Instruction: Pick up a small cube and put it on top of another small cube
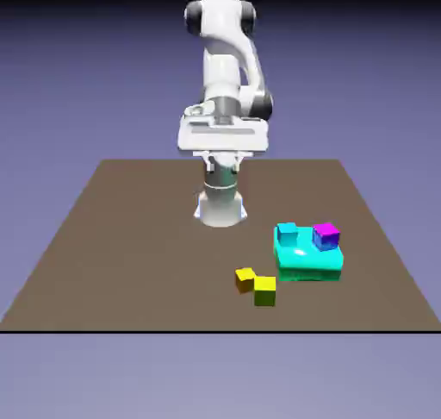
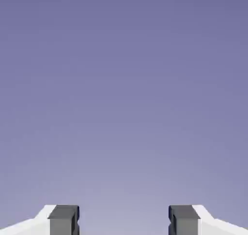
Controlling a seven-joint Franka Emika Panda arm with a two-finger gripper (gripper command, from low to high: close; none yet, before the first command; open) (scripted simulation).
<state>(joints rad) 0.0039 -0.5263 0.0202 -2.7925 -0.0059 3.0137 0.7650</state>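
We see the arm (image 1: 226,72) folded up high over the far side of the table (image 1: 129,236), hand level, and in the hand view our jaws stand wide apart with nothing between them, only blue-violet backdrop ahead. Down on the table, a yellow cube (image 1: 245,278) touches an olive cube (image 1: 265,290). Just beside them, toward the exterior view's right, a cyan slab (image 1: 308,264) carries a cyan cube (image 1: 287,234) and a magenta-topped blue cube (image 1: 326,235).
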